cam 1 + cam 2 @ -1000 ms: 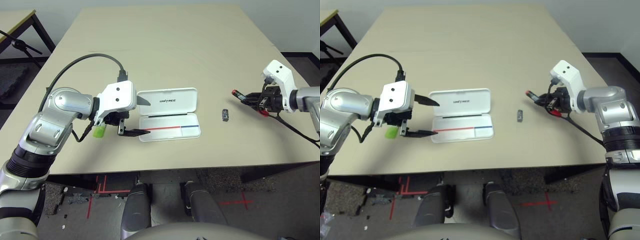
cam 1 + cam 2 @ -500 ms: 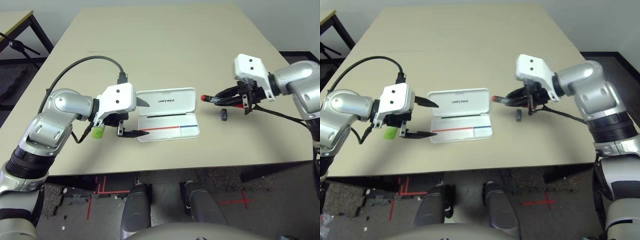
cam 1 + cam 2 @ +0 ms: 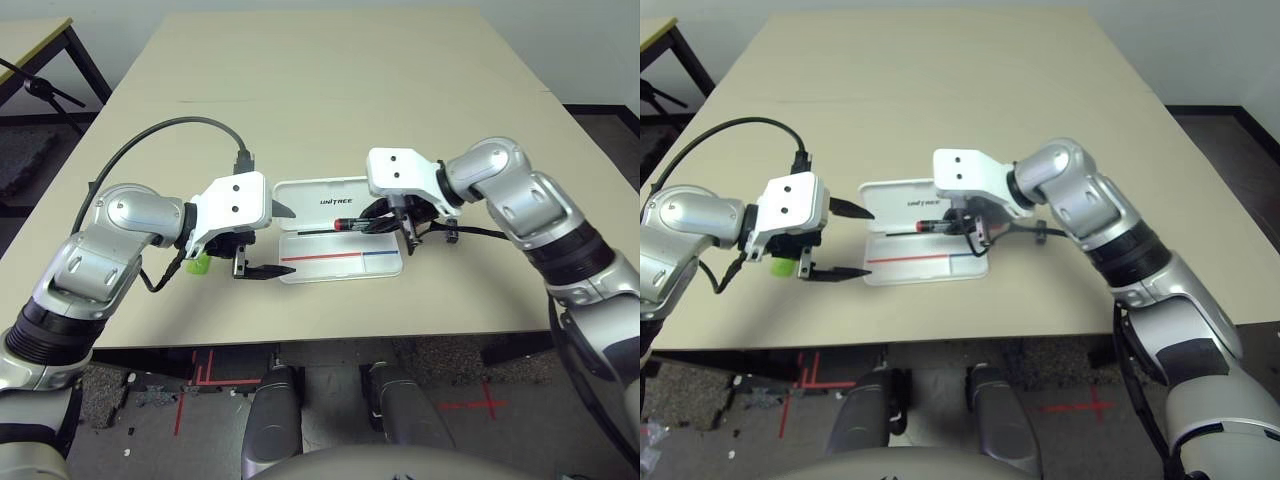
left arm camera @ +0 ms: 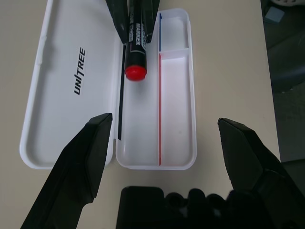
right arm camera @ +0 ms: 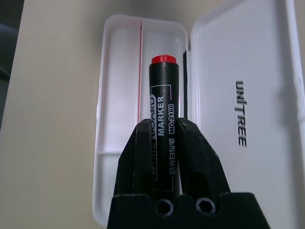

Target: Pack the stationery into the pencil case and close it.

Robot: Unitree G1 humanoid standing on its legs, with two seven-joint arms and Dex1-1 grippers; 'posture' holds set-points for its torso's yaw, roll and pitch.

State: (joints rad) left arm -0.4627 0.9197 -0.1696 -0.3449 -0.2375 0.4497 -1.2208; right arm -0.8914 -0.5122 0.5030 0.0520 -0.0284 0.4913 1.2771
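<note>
the right pincer (image 5: 164, 143) grips the whiteboard marker (image 5: 164, 109) over the open pencil case (image 5: 119, 157); the left (image 4: 164, 143) is spread. align the marker lengthwise, probably along the hinge-side compartment, before lowering and releasing.

Black, red-ended marker (image 5: 164, 124) above open white pencil case (image 4: 176, 114).

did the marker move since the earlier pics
Yes: the marker in the right gripper has come leftward, from right of the pencil case to over it.
</note>
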